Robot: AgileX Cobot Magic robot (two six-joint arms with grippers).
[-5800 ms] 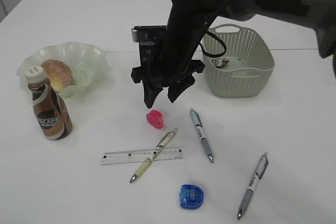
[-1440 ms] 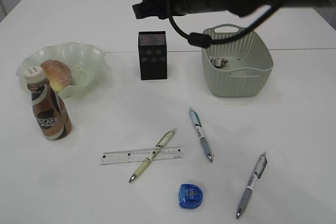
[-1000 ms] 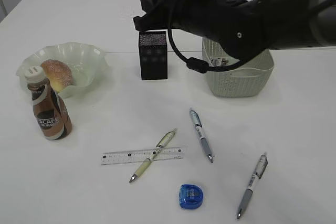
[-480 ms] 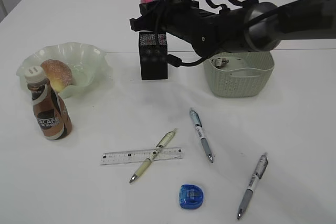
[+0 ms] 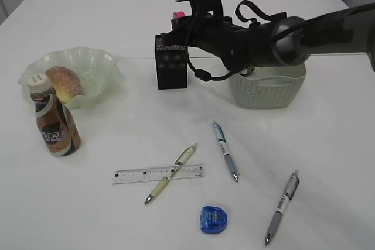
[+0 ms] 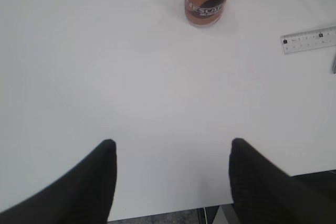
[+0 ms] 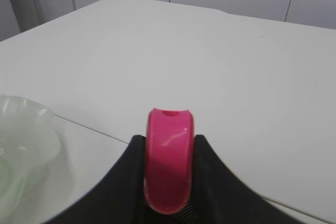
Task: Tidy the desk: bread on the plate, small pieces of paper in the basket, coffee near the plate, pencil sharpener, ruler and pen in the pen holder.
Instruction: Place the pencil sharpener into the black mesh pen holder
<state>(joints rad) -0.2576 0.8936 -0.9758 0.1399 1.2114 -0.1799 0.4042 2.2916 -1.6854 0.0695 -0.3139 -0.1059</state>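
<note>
The right gripper (image 7: 168,153) is clamped on a glossy pink pencil sharpener (image 7: 168,166), small with a rounded top, held just above the black mesh pen holder (image 5: 171,61) at twelve o'clock on the desk (image 5: 105,139), apparently for dropping in. The left gripper (image 6: 170,174) hangs with jaws apart, empty.

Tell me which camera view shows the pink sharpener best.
The right wrist view: the pink sharpener fills the centre, clamped between the right gripper's fingers. The exterior view shows only a pink sliver above the pen holder. The left wrist view shows none of it.
</note>
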